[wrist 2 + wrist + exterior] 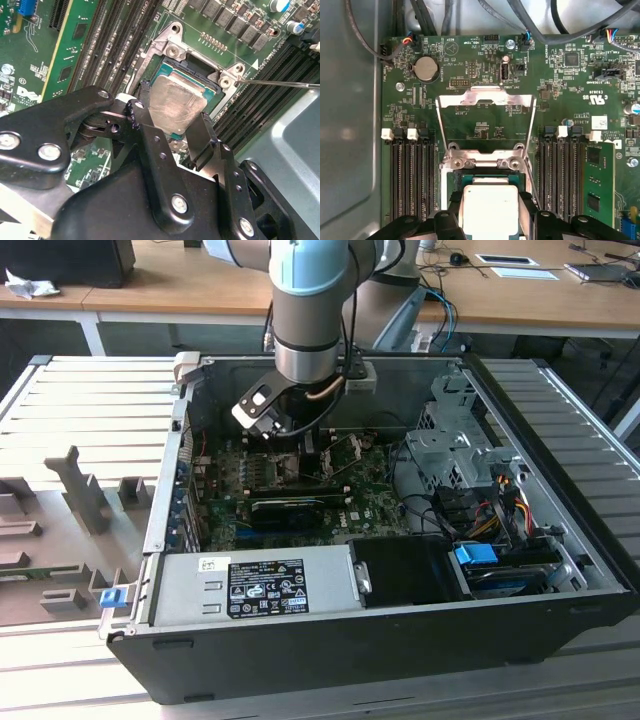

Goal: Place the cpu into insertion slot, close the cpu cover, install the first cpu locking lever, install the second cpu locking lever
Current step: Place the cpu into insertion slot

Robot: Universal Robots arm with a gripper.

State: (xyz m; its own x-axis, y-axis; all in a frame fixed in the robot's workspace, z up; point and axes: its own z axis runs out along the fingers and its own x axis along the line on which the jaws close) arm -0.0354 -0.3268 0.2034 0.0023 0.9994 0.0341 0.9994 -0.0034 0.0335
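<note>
In both wrist views the cpu (175, 102) (490, 207), a pale silver square chip, sits between my gripper's (172, 120) (490, 220) black fingers (141, 100), which press on two opposite edges. It hangs right over the insertion slot (198, 62) (485, 176), slightly tilted, and whether it is seated I cannot tell. The cpu cover (485, 98), a thin silver frame, is swung open and lies back over the green board behind the socket. A thin wire locking lever (280, 84) sticks out beside the socket. In the exterior view my gripper (295, 445) reaches down into the computer case.
Black memory slots (410, 175) flank the socket on both sides, with a green memory module (595, 185) in one. In the exterior view a memory module, a power supply (260, 585) and a drive cage (450, 450) crowd the case around the arm.
</note>
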